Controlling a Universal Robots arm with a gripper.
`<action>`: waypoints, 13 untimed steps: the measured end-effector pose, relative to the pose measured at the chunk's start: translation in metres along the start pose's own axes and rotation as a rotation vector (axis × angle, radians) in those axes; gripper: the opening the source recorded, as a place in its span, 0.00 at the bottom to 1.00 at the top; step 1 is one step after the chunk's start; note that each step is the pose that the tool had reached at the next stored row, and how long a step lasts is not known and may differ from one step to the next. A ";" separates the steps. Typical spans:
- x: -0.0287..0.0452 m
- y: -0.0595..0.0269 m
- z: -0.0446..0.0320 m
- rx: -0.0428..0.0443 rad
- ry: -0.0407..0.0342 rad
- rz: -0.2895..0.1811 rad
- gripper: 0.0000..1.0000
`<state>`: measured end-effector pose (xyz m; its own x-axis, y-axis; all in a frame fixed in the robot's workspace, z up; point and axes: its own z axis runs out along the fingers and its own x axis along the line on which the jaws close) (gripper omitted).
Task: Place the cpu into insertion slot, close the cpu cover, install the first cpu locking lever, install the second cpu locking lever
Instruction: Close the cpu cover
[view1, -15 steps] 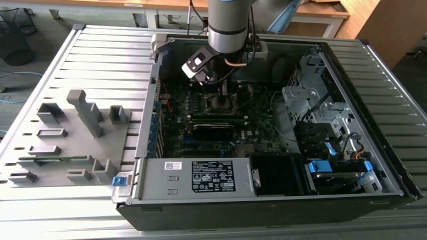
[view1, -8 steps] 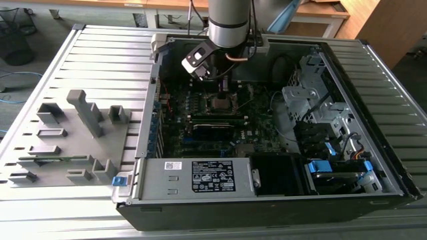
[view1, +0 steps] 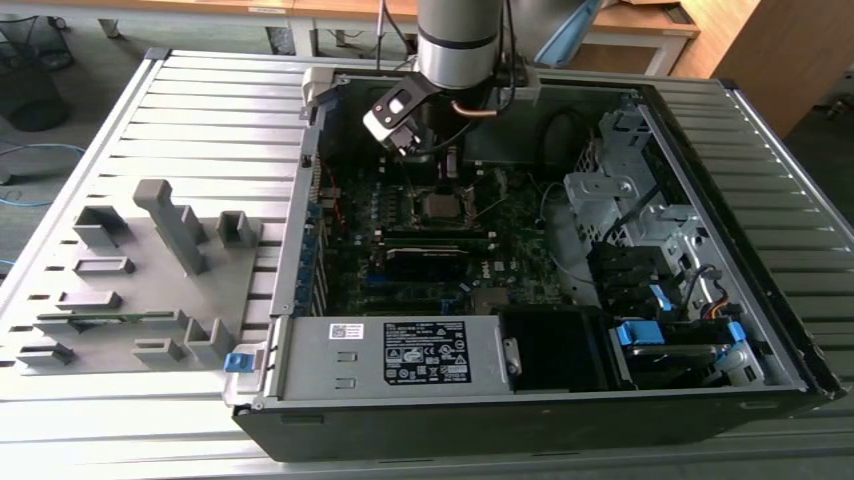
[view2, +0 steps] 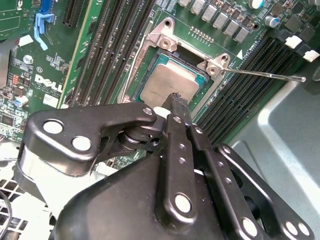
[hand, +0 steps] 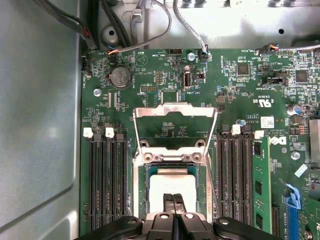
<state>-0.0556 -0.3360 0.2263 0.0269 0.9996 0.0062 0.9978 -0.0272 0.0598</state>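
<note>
The cpu lies in the insertion slot, and the cpu cover stands open. A sideways drag or hard press from the tips would likely skew the chip and bend contacts beneath it. The pincer has its 2 fingers together, gripping nothing, with the tips at the chip's near edge. Whether they touch it cannot be told.

Silver-topped cpu lies flat in the insertion slot, the cpu cover hinged open beside it
</note>
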 end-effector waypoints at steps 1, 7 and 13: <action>0.0000 0.0001 -0.0010 0.0000 0.0000 0.000 0.11; 0.0000 0.0001 -0.0012 0.0000 0.0000 0.000 0.11; 0.0000 0.0002 -0.0037 0.0001 -0.0001 0.000 0.11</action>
<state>-0.0556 -0.3360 0.2300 0.0269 0.9996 0.0060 0.9978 -0.0272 0.0597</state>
